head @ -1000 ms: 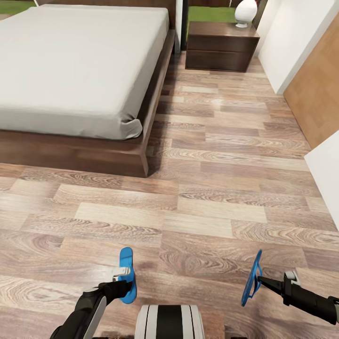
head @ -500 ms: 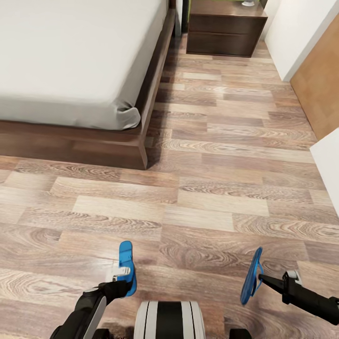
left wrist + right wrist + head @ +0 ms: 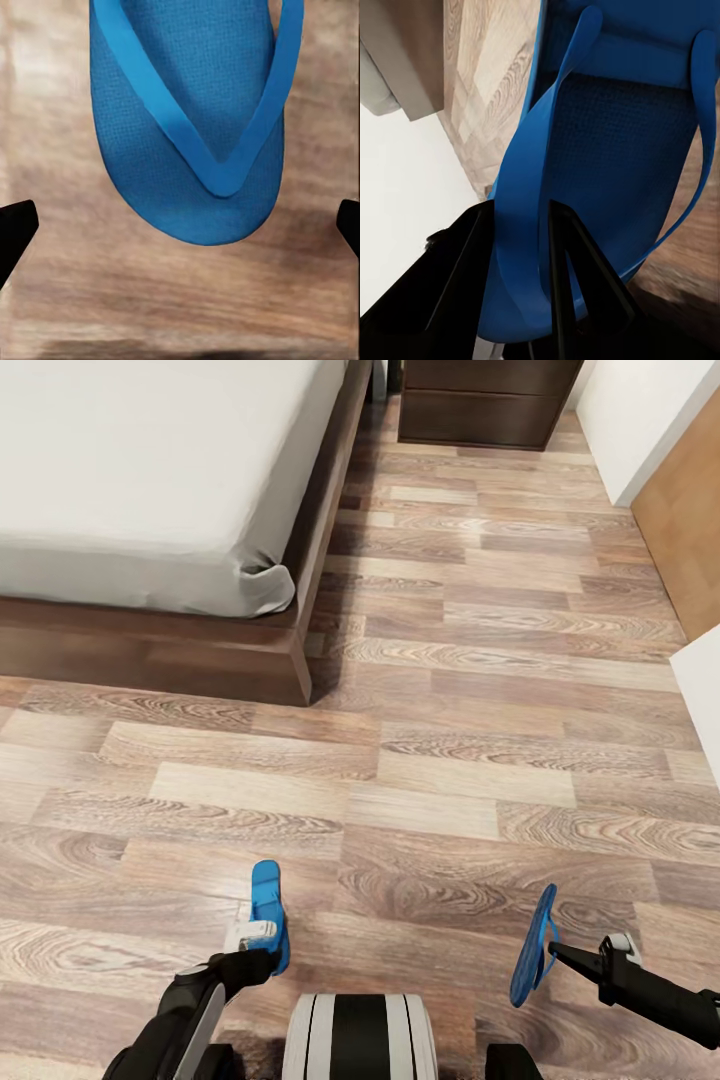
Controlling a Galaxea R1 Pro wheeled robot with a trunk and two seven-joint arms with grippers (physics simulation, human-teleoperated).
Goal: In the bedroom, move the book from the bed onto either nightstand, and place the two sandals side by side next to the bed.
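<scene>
One sandal lies on the wood floor [image 3: 470, 760] and the other hangs in the right gripper, well short of the bed [image 3: 150, 470], which is the landmark for everything that follows. The left gripper [image 3: 258, 943] is open over the left sandal [image 3: 268, 910], which lies flat, its long axis pointing toward the bed's foot end; in the left wrist view this sandal [image 3: 191, 112] lies sole-down with its strap up, the dark fingertips [image 3: 15, 229] standing wide at either edge, so that gripper is not clamped on it. The right gripper [image 3: 562, 958] is clenched on a strap of the right sandal [image 3: 533, 948], which dangles on edge, sole turned sideways; the right wrist view shows the blue strap [image 3: 521, 225] pinched between the black fingers [image 3: 461, 277]. The bed's near corner lies ahead of both sandals and to the left of only the right one, with the nightstand [image 3: 485, 400] far beyond, at the bed's head end. By my judgement the left arm is nearer the bed's side rail, and the right sandal must be turned flat and parallel to its partner. No book shows on the visible mattress.
</scene>
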